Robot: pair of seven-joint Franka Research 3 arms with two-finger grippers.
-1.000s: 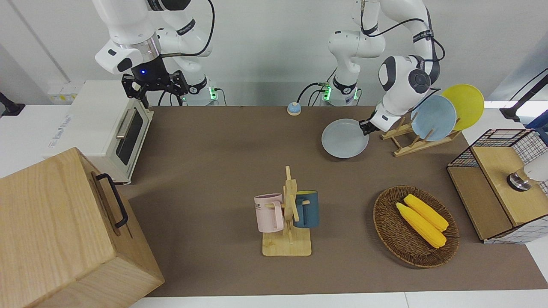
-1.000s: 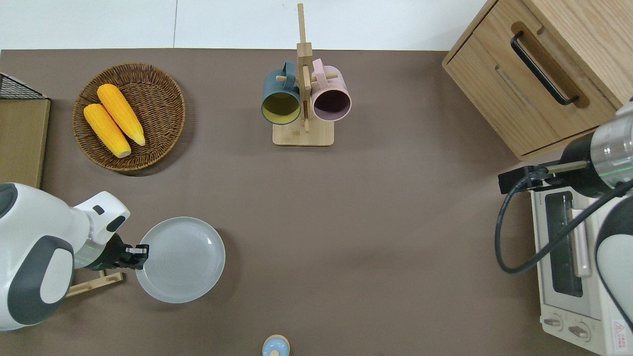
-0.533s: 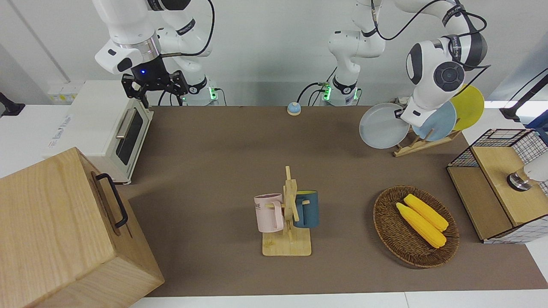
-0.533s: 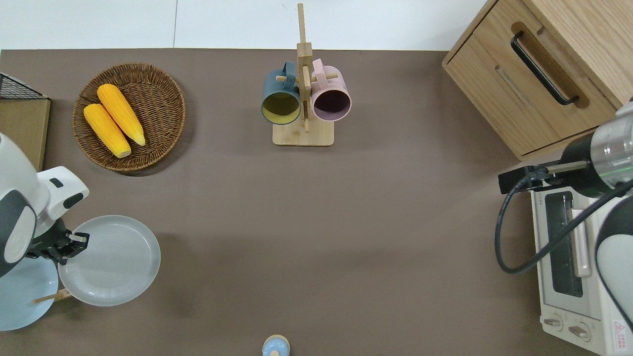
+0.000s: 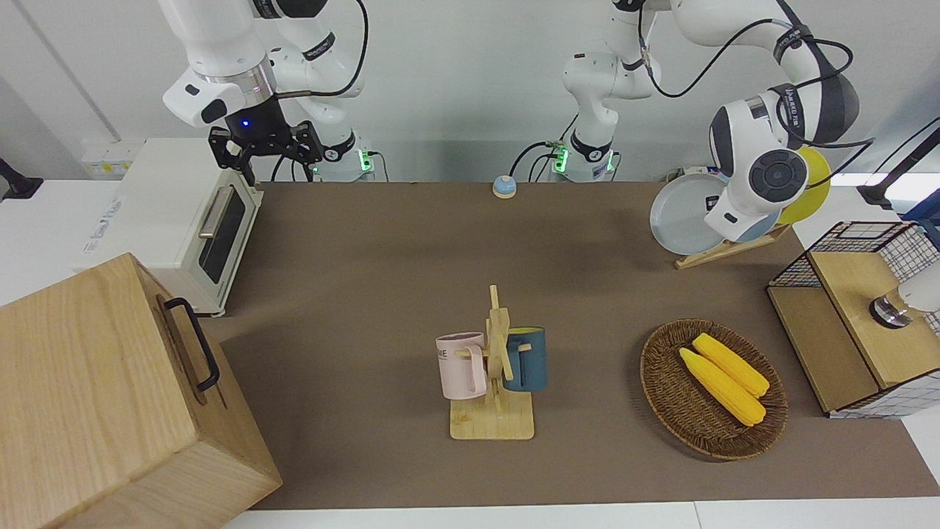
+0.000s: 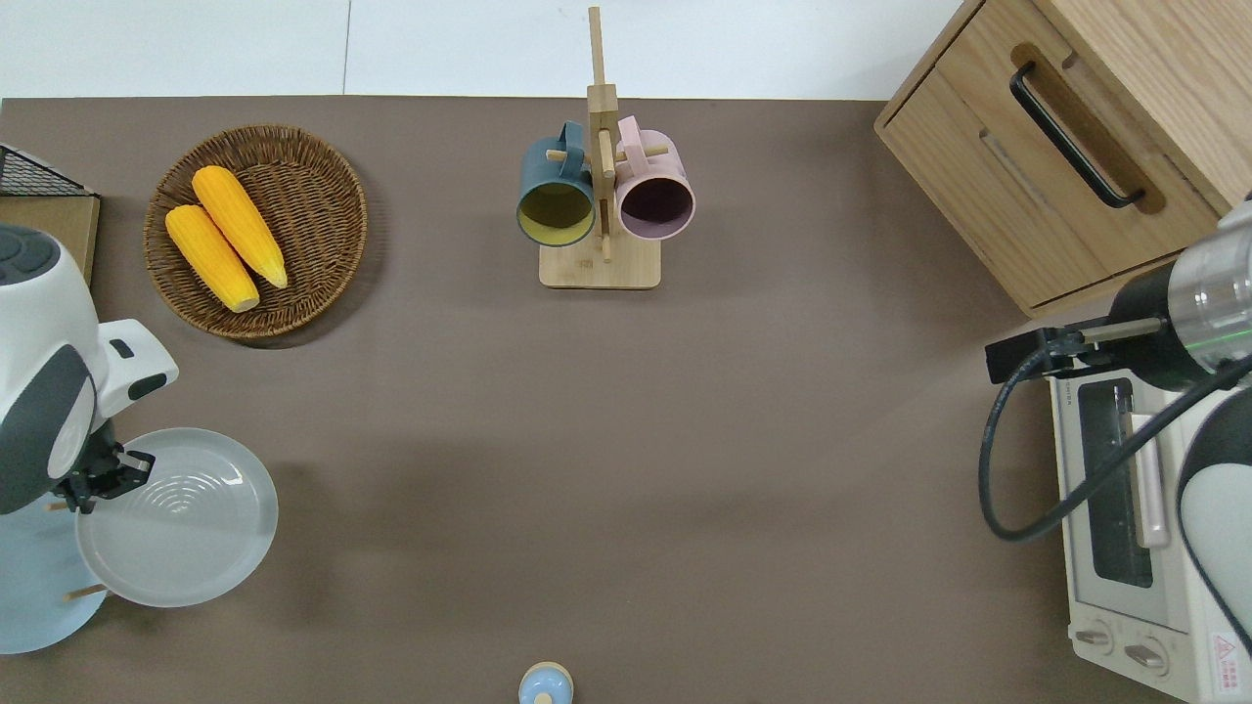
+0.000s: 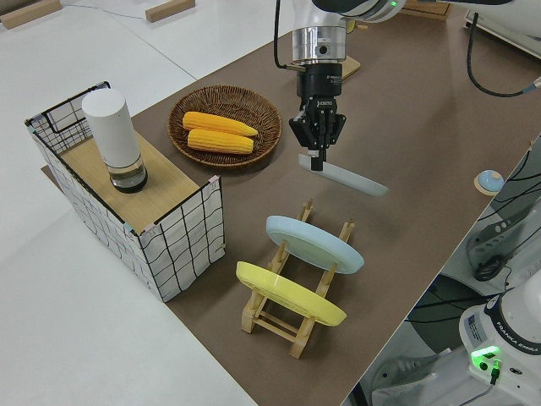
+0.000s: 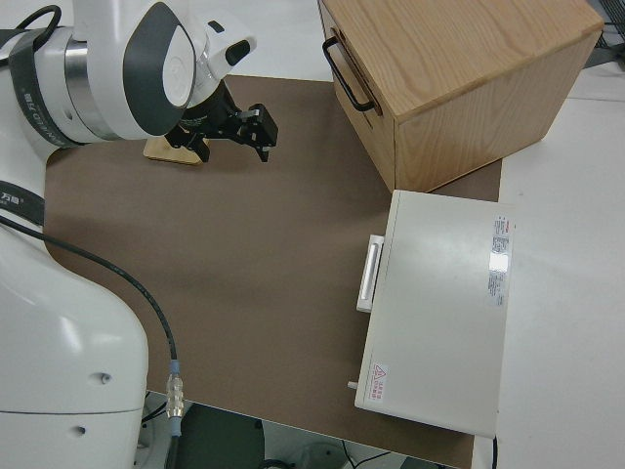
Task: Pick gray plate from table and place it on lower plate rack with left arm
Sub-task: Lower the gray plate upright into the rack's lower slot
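My left gripper [image 7: 319, 157] is shut on the rim of the gray plate [image 7: 353, 178] and holds it tilted in the air. Seen from overhead, the gray plate [image 6: 181, 523] hangs over the table edge of the plate rack [image 7: 254, 315], overlapping the light-blue plate [image 6: 34, 596]. The rack's low end [image 7: 347, 230] stands just under the plate. A light-blue plate [image 7: 314, 244] and a yellow plate [image 7: 289, 294] lean in the rack's higher slots. In the front view the arm's wrist hides the fingers, and the gray plate [image 5: 679, 214] shows beside it. My right gripper [image 8: 262, 132] is parked and open.
A wicker basket [image 6: 323, 196] with two corn cobs lies farther from the robots than the rack. A wire crate [image 7: 182, 241] with a white cylinder stands at the left arm's end. A mug tree [image 6: 599, 264] sits mid-table, a wooden cabinet [image 5: 95, 382] and a toaster oven [image 5: 183, 220] at the right arm's end.
The gray plate has left the table. My left gripper has lifted it by the rim and carried it toward the left arm's end, up to the rack. The right arm has stayed still.
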